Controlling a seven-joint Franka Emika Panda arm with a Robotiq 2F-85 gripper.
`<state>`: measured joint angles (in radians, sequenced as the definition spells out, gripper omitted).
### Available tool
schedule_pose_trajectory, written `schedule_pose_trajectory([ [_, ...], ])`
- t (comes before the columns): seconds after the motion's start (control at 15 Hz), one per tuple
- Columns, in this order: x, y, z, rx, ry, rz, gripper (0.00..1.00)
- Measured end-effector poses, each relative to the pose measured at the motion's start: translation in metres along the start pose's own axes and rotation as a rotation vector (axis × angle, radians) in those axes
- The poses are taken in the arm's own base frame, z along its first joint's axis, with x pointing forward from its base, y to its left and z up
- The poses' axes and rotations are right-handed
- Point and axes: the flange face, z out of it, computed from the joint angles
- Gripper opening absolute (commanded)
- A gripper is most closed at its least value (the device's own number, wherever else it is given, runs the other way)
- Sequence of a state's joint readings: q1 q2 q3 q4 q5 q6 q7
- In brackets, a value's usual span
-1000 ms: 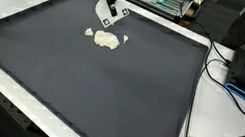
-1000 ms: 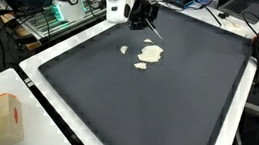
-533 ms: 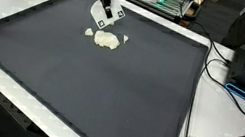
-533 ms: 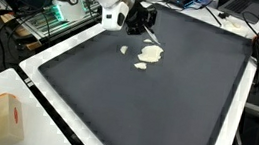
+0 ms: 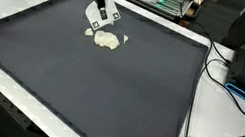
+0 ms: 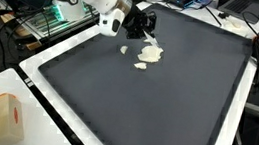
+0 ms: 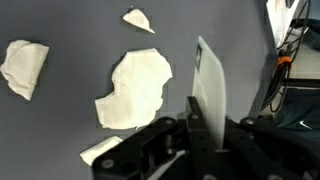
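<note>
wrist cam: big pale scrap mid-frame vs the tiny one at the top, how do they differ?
The big scrap is far larger than the tiny scrap. The big scrap has an irregular, lobed outline; the tiny scrap is roughly triangular. Both are off-white and lie apart on the dark mat.

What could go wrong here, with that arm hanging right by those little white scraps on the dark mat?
1. The scraps look thin and light. The jaws, close by the biggest scrap, might well push it across the mat instead of catching it.
2. The pieces lie apart, so the tiny scrap and the crumpled scrap could be brushed aside or left behind.
</note>
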<state>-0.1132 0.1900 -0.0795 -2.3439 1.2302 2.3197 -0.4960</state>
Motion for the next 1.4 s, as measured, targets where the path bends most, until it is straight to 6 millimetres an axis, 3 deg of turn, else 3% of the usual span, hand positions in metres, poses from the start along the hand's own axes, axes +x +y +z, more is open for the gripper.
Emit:
schedule_pose_trajectory([
  [0.73, 0.018, 0.008, -0.002, 0.105, 0.081, 0.062, 0.01],
  [1.4, 0.014, 0.010, -0.006, 0.096, 0.099, 0.236, 0.01],
])
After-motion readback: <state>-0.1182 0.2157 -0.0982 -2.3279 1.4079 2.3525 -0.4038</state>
